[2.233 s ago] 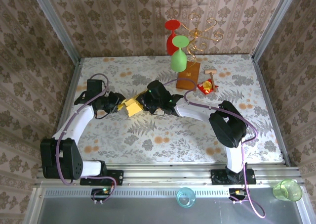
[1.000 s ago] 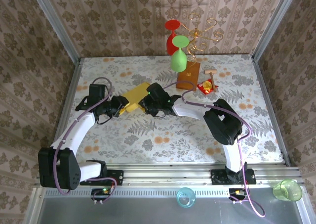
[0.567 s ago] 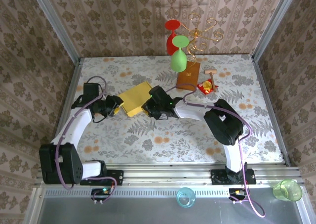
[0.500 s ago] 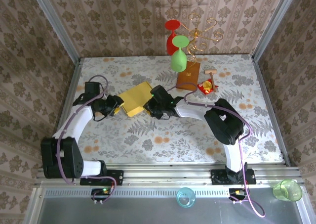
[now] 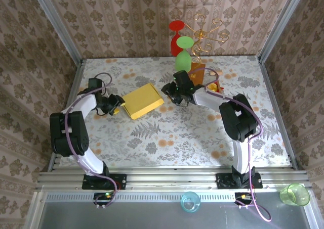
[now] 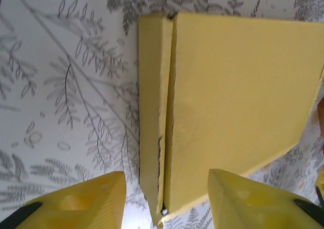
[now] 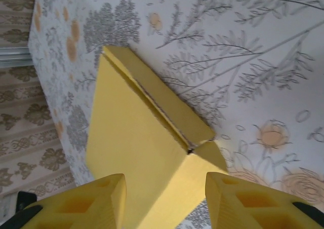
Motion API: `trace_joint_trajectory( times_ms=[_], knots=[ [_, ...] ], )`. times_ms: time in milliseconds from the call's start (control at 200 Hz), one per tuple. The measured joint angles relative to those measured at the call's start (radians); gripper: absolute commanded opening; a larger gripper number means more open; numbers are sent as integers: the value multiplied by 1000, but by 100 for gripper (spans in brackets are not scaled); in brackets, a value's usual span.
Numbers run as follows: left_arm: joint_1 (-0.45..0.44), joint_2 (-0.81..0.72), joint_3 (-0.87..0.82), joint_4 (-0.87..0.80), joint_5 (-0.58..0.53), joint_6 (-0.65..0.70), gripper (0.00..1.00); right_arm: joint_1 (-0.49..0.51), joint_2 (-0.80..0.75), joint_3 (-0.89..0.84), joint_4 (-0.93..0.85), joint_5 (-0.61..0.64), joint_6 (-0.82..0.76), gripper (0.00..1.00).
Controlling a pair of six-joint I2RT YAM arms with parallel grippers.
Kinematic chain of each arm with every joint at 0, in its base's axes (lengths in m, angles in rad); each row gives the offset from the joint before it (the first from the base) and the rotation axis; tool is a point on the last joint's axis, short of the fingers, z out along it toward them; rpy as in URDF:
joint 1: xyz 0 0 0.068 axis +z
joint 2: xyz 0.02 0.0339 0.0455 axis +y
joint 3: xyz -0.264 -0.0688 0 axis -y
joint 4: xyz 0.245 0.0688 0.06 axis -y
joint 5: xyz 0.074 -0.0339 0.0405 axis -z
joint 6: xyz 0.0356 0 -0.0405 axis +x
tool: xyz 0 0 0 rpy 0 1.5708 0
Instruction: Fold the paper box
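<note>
Box: the box (image 5: pixel 144 100) is lying flat on the surface (image 5: pixel 167 138), left of the middle and toward the far side, with its yellow side facing up.
Box up close: in the left wrist view the box (image 6: pixel 238 102) is showing one broad panel with a narrow strip running along its left edge, and a thin dark seam is parting the two. In the right wrist view the box (image 7: pixel 131 148) is showing a broad top and a narrow side wall meeting at a corner.
Left hand: the left hand (image 5: pixel 117 105) is sitting just left of the box's left corner with its fingers spread apart and gripping nothing. In its own view the left hand (image 6: pixel 166 188) is framing the near end of the box. Whether it is touching the box cannot be told.
Right hand: the right hand (image 5: pixel 168 91) is hovering just right of the box's right corner, jaws apart and holding nothing. In its own view the right hand (image 7: pixel 164 188) is looking down on the box.
Far side: a flat brown book-like case is lying right of the box and behind the right arm, and a small packet (image 5: pixel 214 89) is lying beside it.
</note>
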Motion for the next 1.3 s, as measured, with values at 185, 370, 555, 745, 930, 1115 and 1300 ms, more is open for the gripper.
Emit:
trace_joint_trajectory(
  times_ms=[185,370,555,745,930,1115,1300],
  knots=[
    [47,57,79,-37,-30,40,48,37,1,2,4,-10,87,40],
    [73,162,246,-104,-68,87,49,62,7,-3,5,-13,142,38],
    [73,306,423,-174,-119,144,45,63,31,-3,-11,-14,180,38],
    [65,437,542,-208,-117,188,42,63,45,0,-12,-14,195,38],
    [25,487,584,-238,-104,214,42,59,95,13,-15,-14,199,38],
    [-12,493,594,-257,-85,234,41,42,124,32,-14,-17,199,38],
    [-20,501,594,-272,-79,251,41,29,139,62,-5,-30,198,40]
  ],
)
